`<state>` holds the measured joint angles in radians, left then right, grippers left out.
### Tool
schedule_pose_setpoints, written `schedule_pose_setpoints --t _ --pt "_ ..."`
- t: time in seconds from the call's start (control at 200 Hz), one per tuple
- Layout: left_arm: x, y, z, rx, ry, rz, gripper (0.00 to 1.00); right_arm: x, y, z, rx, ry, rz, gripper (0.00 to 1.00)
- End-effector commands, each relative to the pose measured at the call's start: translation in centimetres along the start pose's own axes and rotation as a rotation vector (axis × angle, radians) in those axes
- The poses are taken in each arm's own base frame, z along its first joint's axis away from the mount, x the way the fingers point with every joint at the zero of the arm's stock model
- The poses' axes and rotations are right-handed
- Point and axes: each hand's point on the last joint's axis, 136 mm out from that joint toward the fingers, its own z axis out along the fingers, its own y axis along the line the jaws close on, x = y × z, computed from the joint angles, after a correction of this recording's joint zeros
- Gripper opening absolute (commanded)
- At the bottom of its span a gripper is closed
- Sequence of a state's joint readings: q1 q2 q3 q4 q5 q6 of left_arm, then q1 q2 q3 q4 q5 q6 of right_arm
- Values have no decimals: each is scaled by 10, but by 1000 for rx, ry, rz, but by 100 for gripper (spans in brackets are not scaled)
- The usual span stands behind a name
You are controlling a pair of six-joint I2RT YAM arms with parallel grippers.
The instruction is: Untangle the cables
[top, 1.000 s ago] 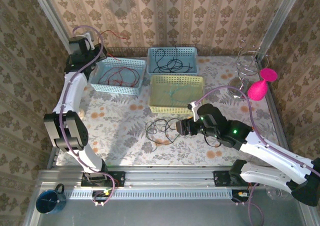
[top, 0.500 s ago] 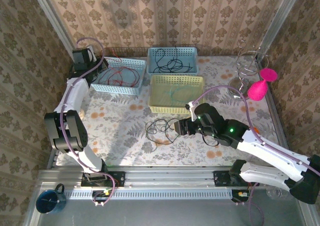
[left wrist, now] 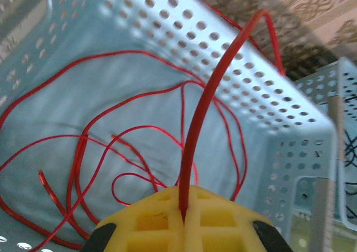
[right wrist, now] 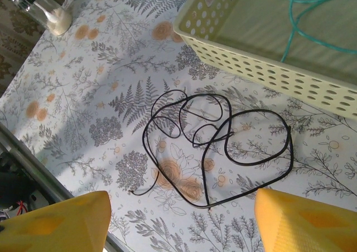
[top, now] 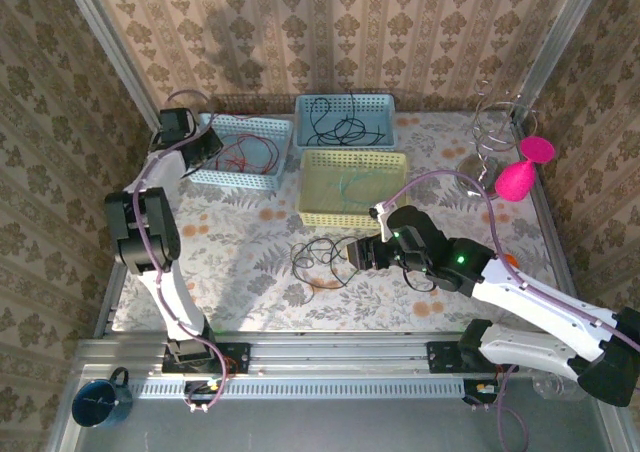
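— How far along are we with untangling the cables?

— Most of the way, we'd judge. Loose red cables point(top: 248, 154) lie in the left blue basket point(left wrist: 268, 96). Black cables point(top: 340, 127) sit in the middle blue basket point(top: 345, 100). A green cable point(right wrist: 294, 15) is in the yellow basket point(top: 350, 218).

— What are we holding?

— Our left gripper point(left wrist: 184, 204) is clenched on one red cable point(left wrist: 205, 107), pinched in the seam between its yellow fingers. That cable arches up and away over the far wall of the left blue basket, and the gripper sits well above the basket's floor. We think it only needs letting go, though part of the cable hangs outside the rim.

— And what remains to do?

— One black cable point(top: 320, 260) lies on the flowered tablecloth point(right wrist: 83, 85), just in front of the yellow basket. It is looped over itself several times, with one free end trailing toward the near edge. Our right gripper point(right wrist: 178, 218) hovers above it with the fingers spread wide and nothing between them. We'd say that cable must be picked up, shaken out and carried to the middle blue basket.

— Is there any writing we can read?

— No. We find no brand, label or lettering on the baskets, the cables or the grippers.
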<state>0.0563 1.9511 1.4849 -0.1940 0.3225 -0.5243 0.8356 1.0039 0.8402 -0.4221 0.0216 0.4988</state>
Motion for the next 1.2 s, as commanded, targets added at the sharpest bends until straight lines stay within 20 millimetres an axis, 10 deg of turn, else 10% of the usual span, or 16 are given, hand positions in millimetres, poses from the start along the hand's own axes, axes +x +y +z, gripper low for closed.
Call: schedule_pose_setpoints --t 0.0,0.385,0.69,0.94,1.195 --pt "-10 -5 -6 35 -36 -31 0 5 -6 5 24 15 5 70" --pt "-62 -77 -90 141 -177 109 0 -1 -1 12 13 5 -3 70" --pt "-43 -62 -134 126 -225 83 0 1 3 17 -19 3 0 70" --pt "-17 -42 -129 104 -194 48 0 6 1 17 -26 1 1 70" --pt "-9 -22 -74 84 -99 -15 0 10 -2 15 -21 -2 15 70"
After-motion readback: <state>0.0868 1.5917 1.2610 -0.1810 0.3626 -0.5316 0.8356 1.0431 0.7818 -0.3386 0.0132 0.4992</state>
